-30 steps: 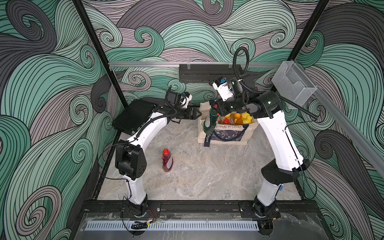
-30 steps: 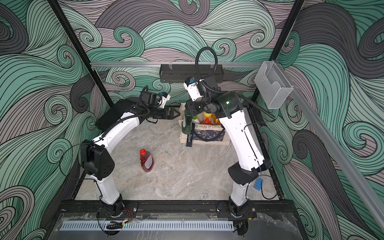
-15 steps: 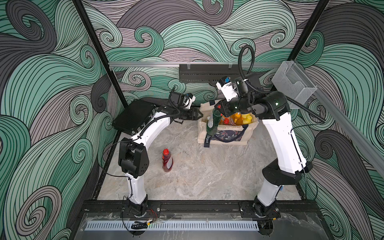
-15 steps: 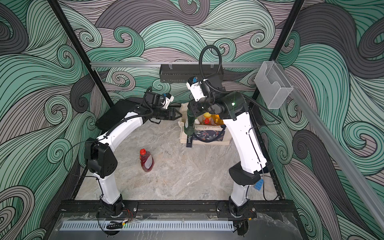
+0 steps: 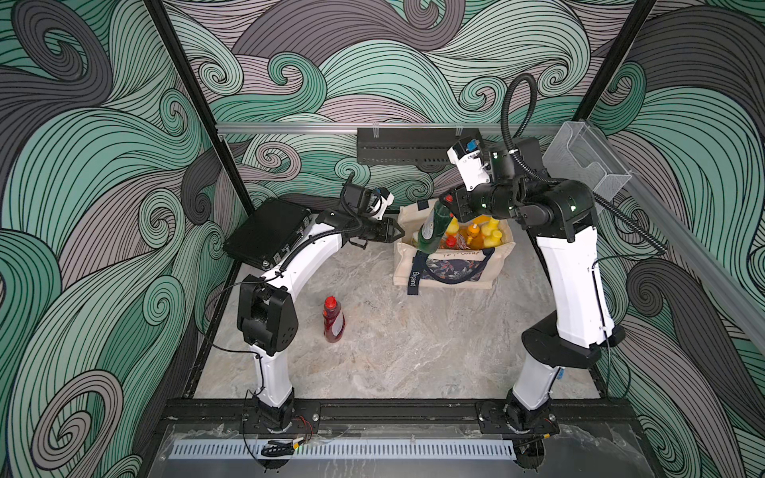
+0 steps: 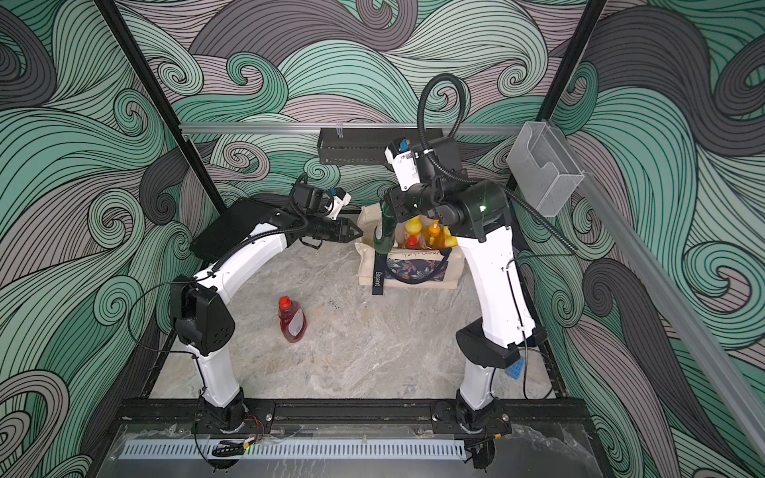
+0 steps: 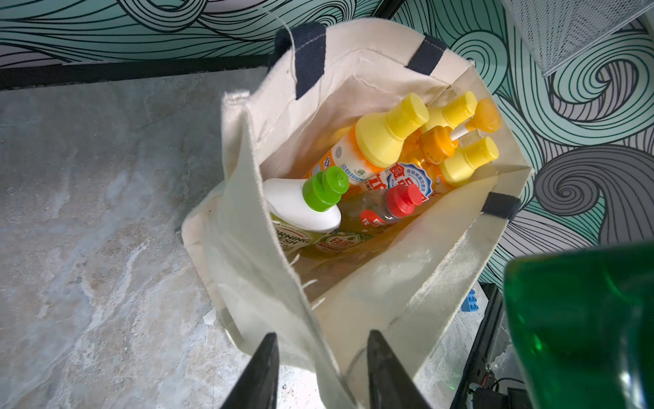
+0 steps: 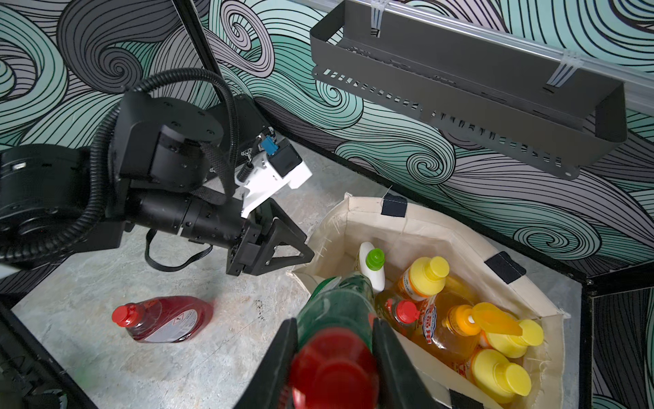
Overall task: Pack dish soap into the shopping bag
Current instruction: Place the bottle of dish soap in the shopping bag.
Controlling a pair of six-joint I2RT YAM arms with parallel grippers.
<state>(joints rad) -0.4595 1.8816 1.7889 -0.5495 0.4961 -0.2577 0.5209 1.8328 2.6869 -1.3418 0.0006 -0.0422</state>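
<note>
At the right arm's end, the right tool [image 8: 334, 357] is clamped on the neck of the dark-green bottle [image 8: 336, 301], just under its red cap. The bottle hangs tilted, base down, over the mouth of the shopping bag [image 7: 407, 269] on the side facing the left arm. The left tool [image 7: 323, 368] stands with jaws apart, the bag's cream side wall running between them; contact with the cloth cannot be confirmed. Inside the bag are a white green-capped bottle [image 7: 300, 209], its label reading in part "ORNING" and "ESH", and a clear red-capped bottle [image 7: 389, 209], with a "FAIRY" label [image 7: 339, 241] showing low beside it. Also inside are three orange yellow-capped bottles [image 7: 375, 148] and an amber pump bottle [image 7: 410, 177], both kinds printed in Chinese characters. The bag stands toward the rear of the counter [image 5: 414, 351]. Its navy strap [image 5: 412, 278] reads "Elegant"; the script line on the front is too small to read. A red bottle [image 5: 333, 320] stands on the counter, well apart from the bag, its white label illegible.
</note>
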